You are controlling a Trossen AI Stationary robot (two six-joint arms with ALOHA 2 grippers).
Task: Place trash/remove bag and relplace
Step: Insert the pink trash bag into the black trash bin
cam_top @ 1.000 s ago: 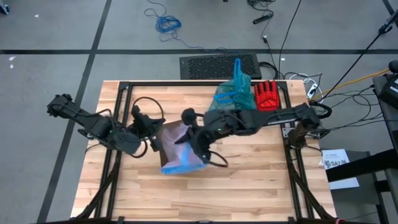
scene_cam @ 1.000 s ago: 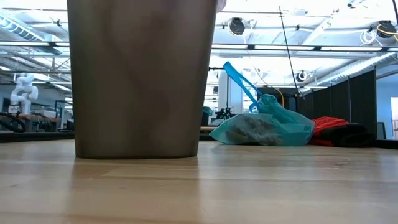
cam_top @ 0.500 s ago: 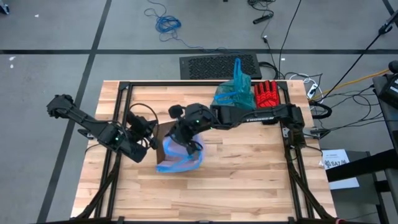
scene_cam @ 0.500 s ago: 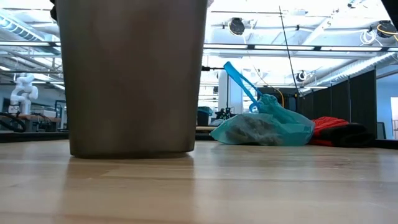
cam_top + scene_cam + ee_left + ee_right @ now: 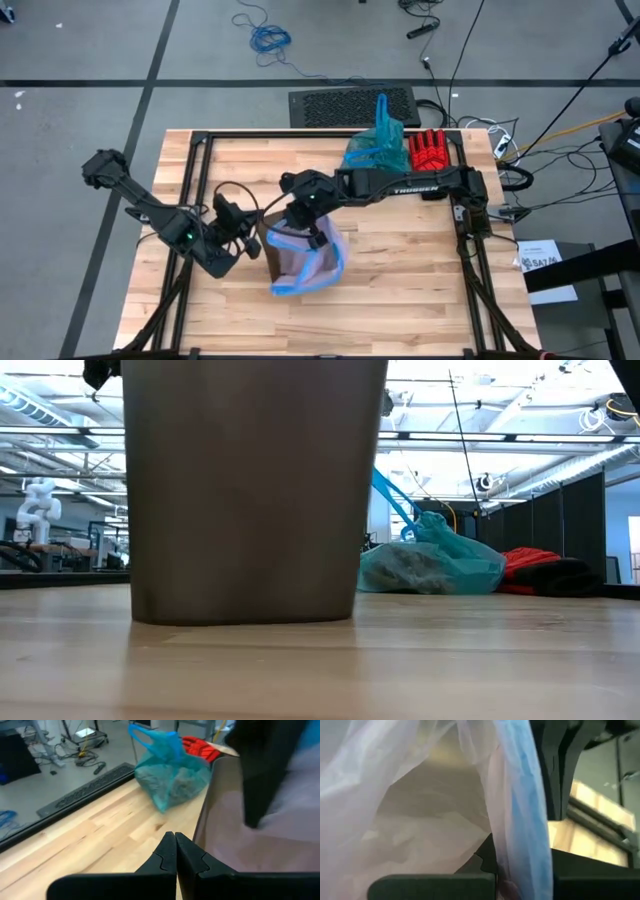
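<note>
A brown bin [image 5: 275, 248] stands upright on the table, filling the low view [image 5: 250, 490]. A pale pink bag with a blue edge [image 5: 318, 262] drapes over its mouth. My right gripper [image 5: 310, 218] is above the bin's far rim, shut on this bag. My left gripper [image 5: 247, 240] is shut with nothing between its fingers [image 5: 175, 845], beside the bin's left wall [image 5: 212, 815]. The teal bag [image 5: 374, 146] lies on its side at the table's far edge, dark trash [image 5: 410, 570] showing through it. My left gripper is close to the bin's left wall; whether it touches it, I cannot tell. My right gripper pinches the pink bag's blue edge [image 5: 512, 865] between its two fingers, slanting down from the table's far right. The film hangs slack into and around the bin's mouth.
A red glove [image 5: 430, 152] lies right of the teal bag at the far edge. A black metal frame [image 5: 190, 200] runs along the table's left, far and right sides. Bare wood [image 5: 400, 290] lies near and right of the bin.
My right gripper has sunk over the bin with the pink bag, which now spreads over the bin's mouth, its blue edge down the right and near sides. My left gripper has come down toward the near edge. The bin has slid toward the near right.
</note>
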